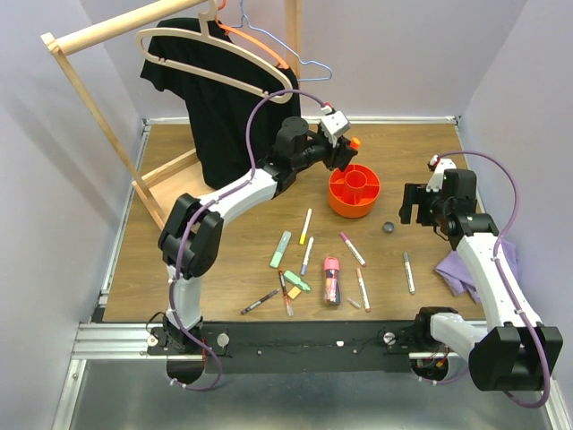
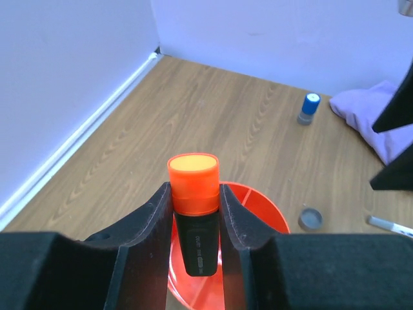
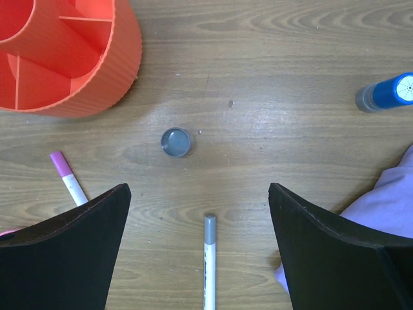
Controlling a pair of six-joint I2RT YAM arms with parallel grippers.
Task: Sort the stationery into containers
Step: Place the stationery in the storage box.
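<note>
My left gripper (image 1: 345, 154) is shut on an orange-capped black highlighter (image 1: 354, 143) and holds it above the far rim of the round orange organiser (image 1: 354, 190). In the left wrist view the highlighter (image 2: 193, 187) stands cap-up between my fingers (image 2: 155, 216), with the organiser (image 2: 271, 210) below. My right gripper (image 1: 417, 204) is open and empty, right of the organiser. In the right wrist view it (image 3: 199, 194) hovers over a grey-capped white pen (image 3: 209, 258). Several pens and highlighters lie on the table, among them a green highlighter (image 1: 281, 249) and a stubby pink tube (image 1: 332, 279).
A small dark round cap (image 1: 389, 227) lies right of the organiser, also seen in the right wrist view (image 3: 175, 142). A purple cloth (image 1: 466, 269) lies at the right. A blue-capped tube (image 3: 387, 93) stands near it. A wooden rack with a black shirt (image 1: 224, 98) stands back left.
</note>
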